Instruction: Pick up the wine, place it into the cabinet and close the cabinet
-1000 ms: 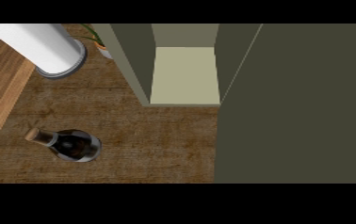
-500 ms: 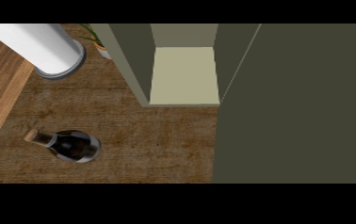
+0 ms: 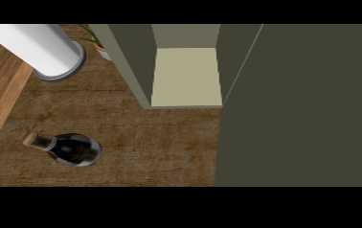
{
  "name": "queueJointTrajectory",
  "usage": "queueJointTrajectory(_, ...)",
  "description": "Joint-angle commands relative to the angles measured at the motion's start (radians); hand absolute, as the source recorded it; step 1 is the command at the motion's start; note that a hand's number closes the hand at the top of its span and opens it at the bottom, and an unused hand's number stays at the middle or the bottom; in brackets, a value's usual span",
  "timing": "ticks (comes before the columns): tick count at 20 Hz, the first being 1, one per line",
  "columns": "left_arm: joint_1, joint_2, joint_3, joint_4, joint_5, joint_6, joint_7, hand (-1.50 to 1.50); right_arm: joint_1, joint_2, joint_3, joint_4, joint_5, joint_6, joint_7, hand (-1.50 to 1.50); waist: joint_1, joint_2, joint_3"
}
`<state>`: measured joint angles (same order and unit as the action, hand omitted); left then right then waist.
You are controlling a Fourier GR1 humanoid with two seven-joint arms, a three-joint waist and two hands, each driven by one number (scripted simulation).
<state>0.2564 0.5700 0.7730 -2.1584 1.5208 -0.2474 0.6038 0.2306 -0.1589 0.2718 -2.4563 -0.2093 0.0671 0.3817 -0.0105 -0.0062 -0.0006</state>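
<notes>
Brown woodgrain counter (image 3: pixel 141 126) fills the near part of our view, and on it, at about eight o'clock from the middle, stands the dark wine bottle (image 3: pixel 71 149) with its cork-coloured top tipped toward ten o'clock. Neither of our hands shows, so their fingers cannot be told. Beyond, at twelve o'clock, the cabinet (image 3: pixel 185 76) stands open with a pale shelf, its dark door (image 3: pixel 297 102) spreading toward three o'clock. At ten o'clock rises a white cylinder (image 3: pixel 42 47), with a plant (image 3: pixel 97 42) just beside it.
</notes>
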Motion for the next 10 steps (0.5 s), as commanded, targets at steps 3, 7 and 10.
queueJointTrajectory(3, -0.031, -0.015, 0.009, 0.058, -0.08, -0.007, -0.015, -1.5, 0.068, -0.018, -0.042, -0.234, -0.07, -0.02, 0.065, -1.5, -0.006, 0.002, 0.001)
queueJointTrajectory(7, -0.044, -0.012, -0.018, 0.154, -0.173, -0.087, -0.009, -1.5, 0.054, 0.013, 0.015, -0.217, -0.012, -0.045, 0.074, -1.5, -0.007, 0.004, -0.001)
queueJointTrajectory(10, -0.088, -0.046, -0.074, 0.186, -0.26, -0.1, -0.044, -1.5, 0.012, -0.002, -0.047, -0.206, -0.09, -0.026, 0.082, -1.5, -0.01, 0.006, 0.0)
